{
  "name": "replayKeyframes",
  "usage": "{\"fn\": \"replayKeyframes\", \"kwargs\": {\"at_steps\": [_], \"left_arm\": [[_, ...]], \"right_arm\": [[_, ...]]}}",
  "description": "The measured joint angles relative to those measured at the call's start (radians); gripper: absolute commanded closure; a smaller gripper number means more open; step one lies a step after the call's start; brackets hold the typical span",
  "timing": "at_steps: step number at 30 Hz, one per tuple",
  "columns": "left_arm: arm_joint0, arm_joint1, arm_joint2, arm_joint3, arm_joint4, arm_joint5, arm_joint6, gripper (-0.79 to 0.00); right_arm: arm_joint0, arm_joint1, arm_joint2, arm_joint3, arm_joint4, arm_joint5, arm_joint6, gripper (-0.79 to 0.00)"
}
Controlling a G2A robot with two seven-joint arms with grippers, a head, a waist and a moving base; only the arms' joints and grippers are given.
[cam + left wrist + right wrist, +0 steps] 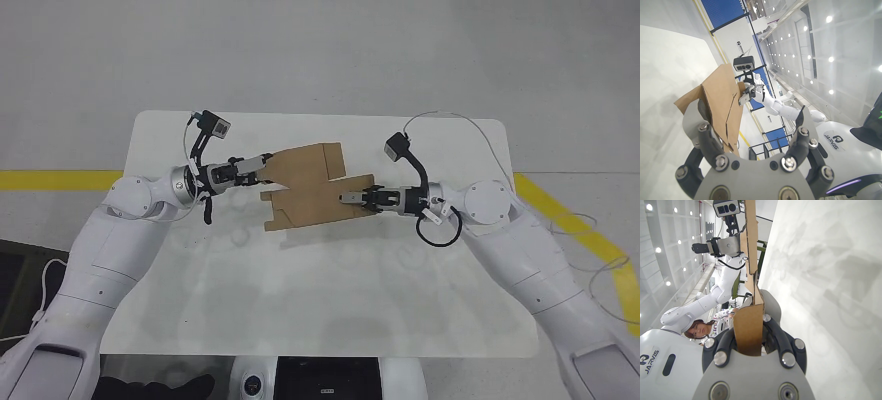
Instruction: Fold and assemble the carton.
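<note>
Two grippers meet at one brown carton (305, 185) over the middle of the white counter (320, 310). The carton is an unassembled cardboard blank. Its panels and flaps are spread out nearly flat, with creases and slits along the edges, and one panel is bent at a crease at the end nearest the left arm. It is an open sheet, not a closed box.

The left gripper (268, 170) sits at the carton's far corner on the robot's left. Its fingers are spread wide: one (692, 117) lies against the corrugated edge of the cardboard, and the other (803, 123) stands well apart from it.

The right gripper (352, 198) is at the opposite edge, a little nearer the robot's body. Its fingers are pressed together on the cardboard, pinching a narrow flap between them. One finger (773, 309) shows just beside the flap, which runs back between the fingers toward the wrist with a slight curl.

From the wrist views the carton seems to be held well above the counter and roughly parallel to it. No edge touches the surface.
</note>
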Motion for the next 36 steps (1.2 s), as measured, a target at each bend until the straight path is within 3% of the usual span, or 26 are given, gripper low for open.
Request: {"fn": "replayKeyframes", "kwargs": {"at_steps": [4,5,8,22,26,27,31,34,35,36], "left_arm": [[0.001,-0.001,-0.002,0.008,0.024,0.004,-0.019,-0.693],[0.001,-0.002,-0.002,0.012,0.032,0.009,-0.021,-0.56],[0.0,-0.004,-0.003,0.019,0.043,0.014,-0.019,-0.397],[-0.01,-0.011,-0.005,0.053,0.119,0.031,-0.025,-0.299],[-0.012,-0.014,-0.007,0.061,0.127,0.029,-0.024,-0.108],[-0.012,-0.015,-0.007,0.062,0.129,0.029,-0.024,0.0],[-0.011,-0.017,-0.009,0.064,0.133,0.028,-0.026,0.0],[-0.009,-0.018,-0.011,0.064,0.135,0.027,-0.029,0.0],[-0.009,-0.018,-0.013,0.064,0.136,0.027,-0.03,0.0],[-0.008,-0.019,-0.013,0.064,0.137,0.027,-0.03,0.0]], "right_arm": [[-0.001,-0.004,0.005,0.001,-0.005,-0.001,0.004,0.0],[-0.001,-0.005,0.007,0.001,-0.007,-0.001,0.006,0.0],[-0.001,-0.008,0.013,0.0,-0.013,0.0,0.012,0.0],[0.002,-0.016,0.032,-0.005,-0.051,0.007,0.046,0.0],[0.007,-0.019,0.039,-0.004,-0.058,0.008,0.054,0.0],[0.007,-0.02,0.04,-0.004,-0.06,0.008,0.055,0.0],[0.003,-0.022,0.045,-0.005,-0.064,0.009,0.055,-0.006],[-0.001,-0.025,0.048,-0.007,-0.064,0.011,0.053,-0.385],[-0.003,-0.025,0.05,-0.006,-0.066,0.01,0.053,-0.696],[-0.004,-0.025,0.053,-0.004,-0.069,0.011,0.052,-0.785]]}}
